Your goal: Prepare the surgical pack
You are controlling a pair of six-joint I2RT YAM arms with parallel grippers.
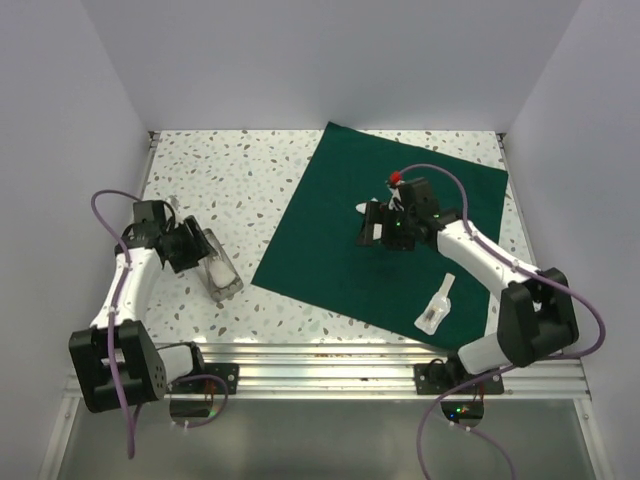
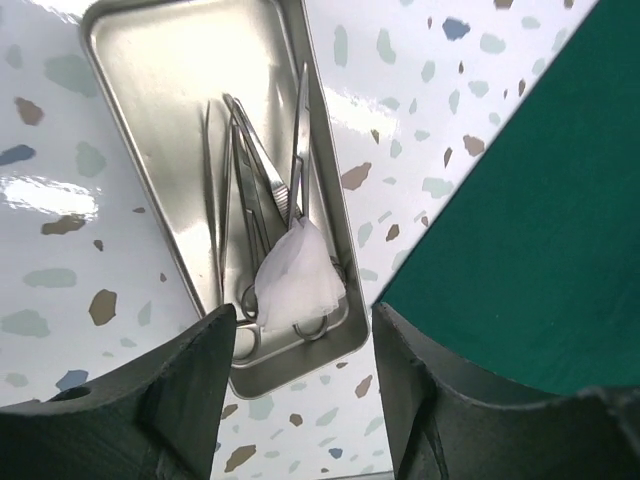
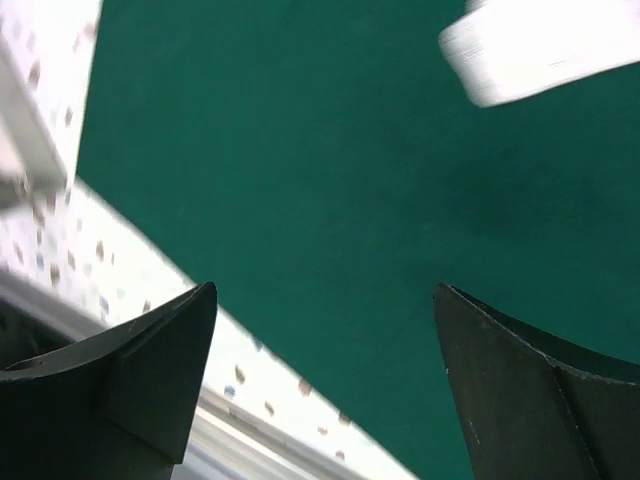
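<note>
Speckled tabletop [image 1: 230,180]: left jaws gape empty over tray [image 2: 150,60], right jaws over drape [image 3: 300,150].

Dark green drape [image 1: 320,240]: you see it spread flat, single layer, turned diamond-wise on right half of speckled tabletop [image 1: 220,170].
Steel tray [image 2: 170,100]: shallow rectangle, near drape's near-left corner, not touching cloth.
Inside the tray you find thin steel instruments [image 2: 250,170] lying lengthwise, ring handles at one end.
White gauze wad [image 2: 296,275] rests on them at the handle end.
</note>
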